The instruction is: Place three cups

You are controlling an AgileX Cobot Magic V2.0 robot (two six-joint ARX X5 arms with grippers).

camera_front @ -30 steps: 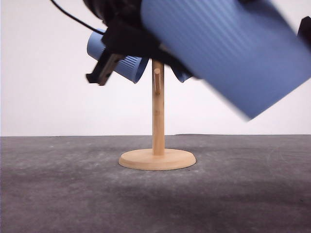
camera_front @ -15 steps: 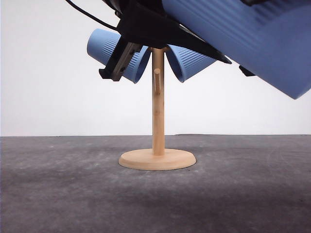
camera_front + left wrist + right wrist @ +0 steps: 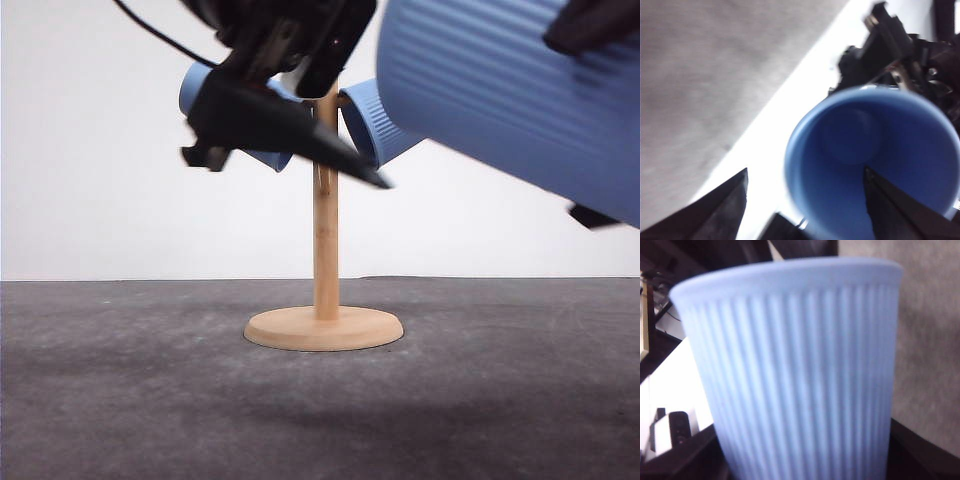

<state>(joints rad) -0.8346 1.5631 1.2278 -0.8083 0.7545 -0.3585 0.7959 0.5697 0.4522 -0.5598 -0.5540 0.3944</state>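
Left end effector (image 3: pixel 290 150) swung lower, ribbed light-blue cup (image 3: pixel 510 95) tilted, near camera

A dark grey counter (image 3: pixel 120 400) carries a wooden stand (image 3: pixel 324 327), whose round base rests flat near the middle.

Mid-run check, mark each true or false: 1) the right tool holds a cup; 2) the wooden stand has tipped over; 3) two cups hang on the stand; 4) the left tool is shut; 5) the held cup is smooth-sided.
1) True: the right tool grips the held cup.
2) False: the wooden stand is upright on its round base.
3) True: the left hung cup and the right hung cup flank the post.
4) False: the left tool has its fingers spread apart.
5) False: its sides are finely ribbed.
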